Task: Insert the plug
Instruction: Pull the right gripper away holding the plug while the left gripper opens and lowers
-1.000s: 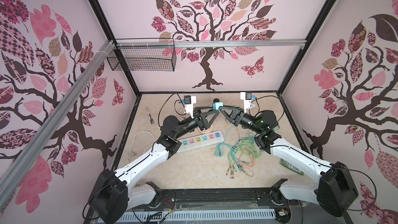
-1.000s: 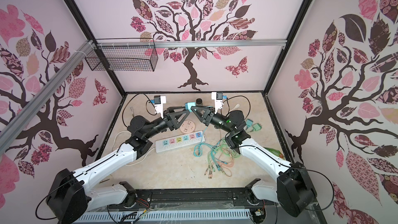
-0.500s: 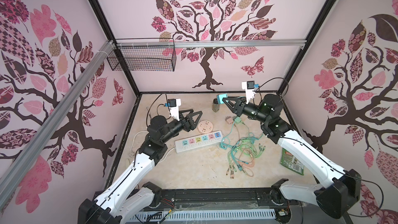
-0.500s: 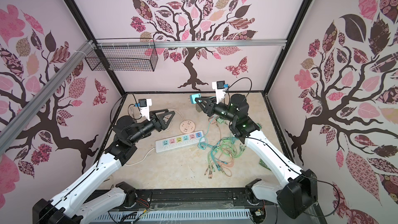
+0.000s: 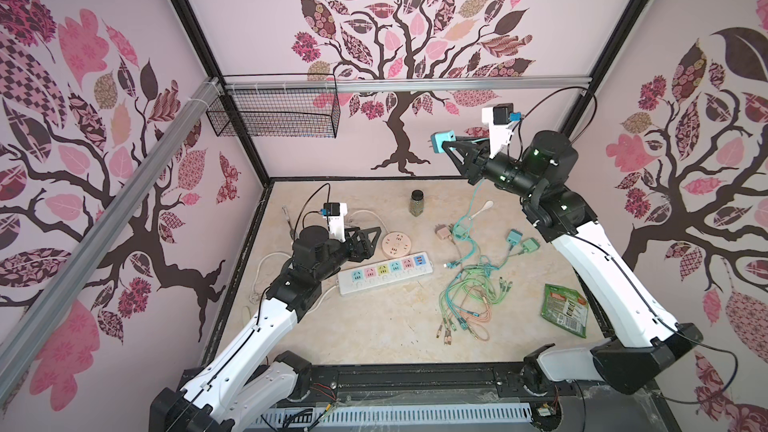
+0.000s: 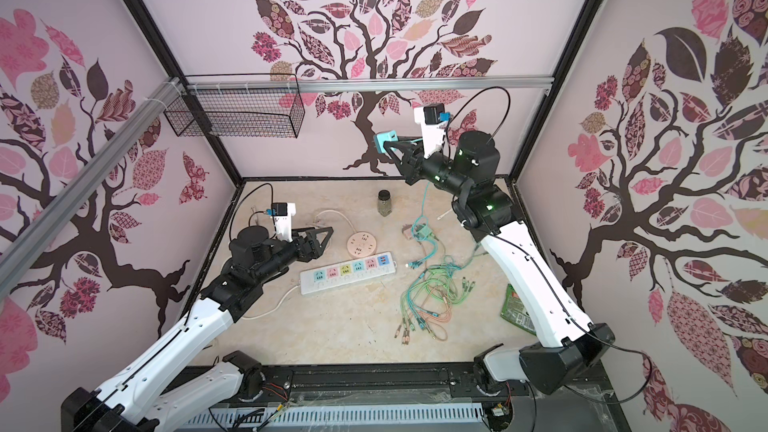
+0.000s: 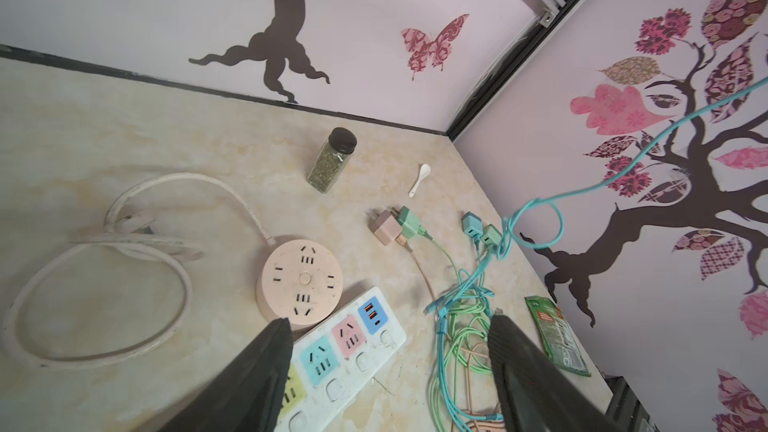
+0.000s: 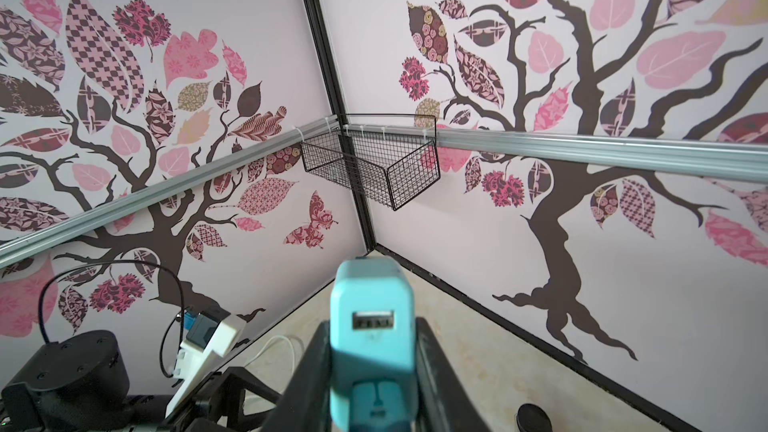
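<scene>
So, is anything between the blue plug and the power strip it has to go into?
Nothing visible. The right gripper holds the blue plug high in the air; the sockets of the power strip are all bare. The open left gripper hovers close beside the strip.

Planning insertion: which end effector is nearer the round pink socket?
Left. The left end effector hovers beside the round pink socket; the right end effector holds the blue plug high above.
</scene>
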### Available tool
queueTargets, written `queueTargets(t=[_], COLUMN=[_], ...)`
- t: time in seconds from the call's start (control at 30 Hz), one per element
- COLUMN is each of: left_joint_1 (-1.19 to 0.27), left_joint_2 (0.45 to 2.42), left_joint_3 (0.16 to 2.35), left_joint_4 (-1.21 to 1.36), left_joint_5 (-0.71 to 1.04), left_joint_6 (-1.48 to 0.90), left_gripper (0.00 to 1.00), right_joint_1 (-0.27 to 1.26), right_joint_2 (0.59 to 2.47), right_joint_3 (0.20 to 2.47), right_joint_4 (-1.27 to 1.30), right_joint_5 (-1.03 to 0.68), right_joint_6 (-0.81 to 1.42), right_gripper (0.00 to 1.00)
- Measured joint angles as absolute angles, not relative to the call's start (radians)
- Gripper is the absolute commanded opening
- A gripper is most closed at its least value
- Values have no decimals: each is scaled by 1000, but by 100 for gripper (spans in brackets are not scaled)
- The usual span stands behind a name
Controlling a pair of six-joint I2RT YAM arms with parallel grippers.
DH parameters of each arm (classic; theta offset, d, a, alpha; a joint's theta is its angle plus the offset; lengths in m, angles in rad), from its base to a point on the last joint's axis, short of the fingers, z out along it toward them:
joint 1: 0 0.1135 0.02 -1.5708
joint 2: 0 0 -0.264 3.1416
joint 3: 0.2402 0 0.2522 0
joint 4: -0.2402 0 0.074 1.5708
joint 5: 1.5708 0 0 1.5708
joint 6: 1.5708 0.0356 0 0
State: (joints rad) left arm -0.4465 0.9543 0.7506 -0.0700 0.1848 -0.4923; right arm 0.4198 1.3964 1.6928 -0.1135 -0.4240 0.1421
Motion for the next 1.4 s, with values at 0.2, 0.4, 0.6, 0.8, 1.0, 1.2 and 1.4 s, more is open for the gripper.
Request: queueTargets(t=[0.2,0.4,0.6,0.8,1.0,1.2,1.4], left_joint_1=[-445,-444,-443,-443,-439,-437,-435], left_joint_2=[954,954,954,952,980,1050,1151], left_joint_3=[751,751,751,751,751,749,738], left_joint_4=[-134,-183,-236,-267,-261,-208,-137], left_joint_5=[135,111,89,62,39,28,30], left_joint_6=[-483,-472,-461,-448,-455,-473,-495], left_gripper=[77,77,77,76,75,73,71], right_joint_1=[408,381,376,375,379,402,426], right_joint_2=[1495,1621,1751,1861,1926,1943,1943], right_joint_3=[1862,2015,2120,2155,2156,2119,1960], right_joint_4=[-154,-163,-201,-205,-199,-184,-157], right_joint_5=[-412,-418,-438,-493,-545,-556,-552], right_joint_6=[92,61,36,48,79,79,57], right_gripper=[4,4,4,4,4,4,4])
